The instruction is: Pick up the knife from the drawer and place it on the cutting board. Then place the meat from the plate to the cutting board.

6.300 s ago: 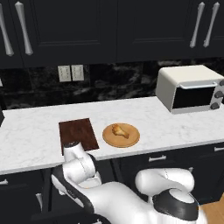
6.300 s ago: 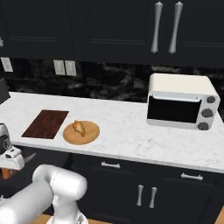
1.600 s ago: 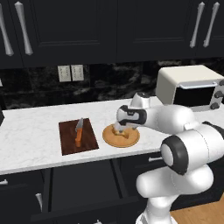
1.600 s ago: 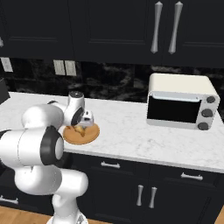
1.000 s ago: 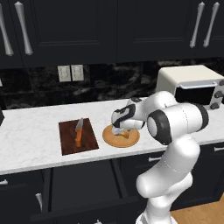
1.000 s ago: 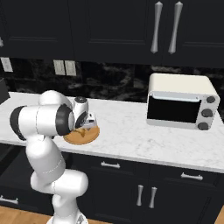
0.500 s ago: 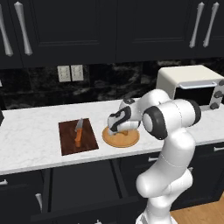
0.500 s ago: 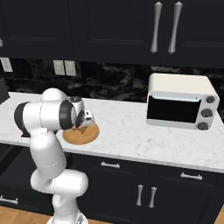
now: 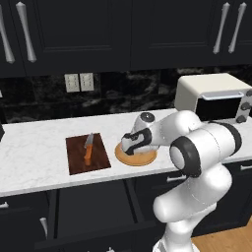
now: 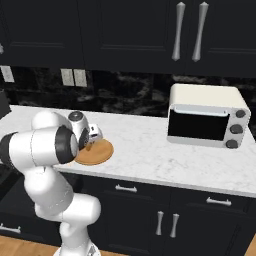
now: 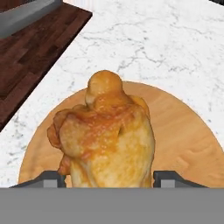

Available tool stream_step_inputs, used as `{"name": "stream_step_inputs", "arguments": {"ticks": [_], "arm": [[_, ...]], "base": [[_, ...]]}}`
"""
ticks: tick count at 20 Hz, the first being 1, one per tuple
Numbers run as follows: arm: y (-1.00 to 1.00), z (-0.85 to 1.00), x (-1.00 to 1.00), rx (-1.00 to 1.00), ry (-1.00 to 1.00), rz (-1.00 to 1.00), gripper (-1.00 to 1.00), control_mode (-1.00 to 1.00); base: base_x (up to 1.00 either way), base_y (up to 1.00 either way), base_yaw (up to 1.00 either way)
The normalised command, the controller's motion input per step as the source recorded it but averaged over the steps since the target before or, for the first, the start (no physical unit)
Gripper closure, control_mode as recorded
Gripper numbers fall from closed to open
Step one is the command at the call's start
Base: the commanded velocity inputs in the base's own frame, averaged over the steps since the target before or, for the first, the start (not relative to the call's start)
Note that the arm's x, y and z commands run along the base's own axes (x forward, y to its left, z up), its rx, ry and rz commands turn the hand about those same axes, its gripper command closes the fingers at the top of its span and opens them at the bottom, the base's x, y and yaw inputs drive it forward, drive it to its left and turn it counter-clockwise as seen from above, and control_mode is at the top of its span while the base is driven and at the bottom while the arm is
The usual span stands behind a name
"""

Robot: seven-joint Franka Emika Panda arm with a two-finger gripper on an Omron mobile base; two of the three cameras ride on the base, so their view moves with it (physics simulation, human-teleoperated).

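Fingers [image 11: 48, 178] seemingly around meat [image 11: 107, 135]

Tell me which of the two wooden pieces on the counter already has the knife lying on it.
The dark rectangular cutting board: the orange-handled knife lies on it. The round tan plate beside it carries the meat.

Raised from below the counter edge and swung over the round tan wooden plate [image 9: 135, 158], now low above it. Two-finger gripper [image 11: 109, 178] narrowed from wide apart to finger tips [image 11: 51, 178] flanking the golden-tan chicken-like meat [image 11: 105, 135], close against both of its sides. Orange-handled knife with short grey blade [image 9: 88, 150], earlier missing from the counter, since laid on the dark reddish-brown rectangular cutting board [image 9: 78, 163].
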Motion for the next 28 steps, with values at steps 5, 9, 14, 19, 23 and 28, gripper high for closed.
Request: {"name": "stream_step_inputs", "arguments": {"ticks": [5, 9, 14, 19, 23, 28], "arm": [[0.47, 0.65, -0.17, 0.00, 0.03, 0.00, 1.00, -1.00], [0.68, 0.25, -0.01, 0.00, 0.07, -0.02, 1.00, -1.00], [0.88, -0.08, 0.00, -0.01, 0.08, -0.04, 1.00, -1.00], [0.77, -0.31, 0.02, -0.03, 0.02, -0.07, 1.00, -1.00], [0.50, -0.39, 0.00, -0.05, 0.00, -0.10, 1.00, -1.00], [0.20, -0.34, 0.18, -0.06, 0.00, -0.07, 1.00, -1.00]], "base": [[0.00, 0.00, 0.00], [0.00, 0.00, 0.00], [0.00, 0.00, 0.00], [0.00, 0.00, 0.00], [0.00, 0.00, 0.00], [0.00, 0.00, 0.00]]}}
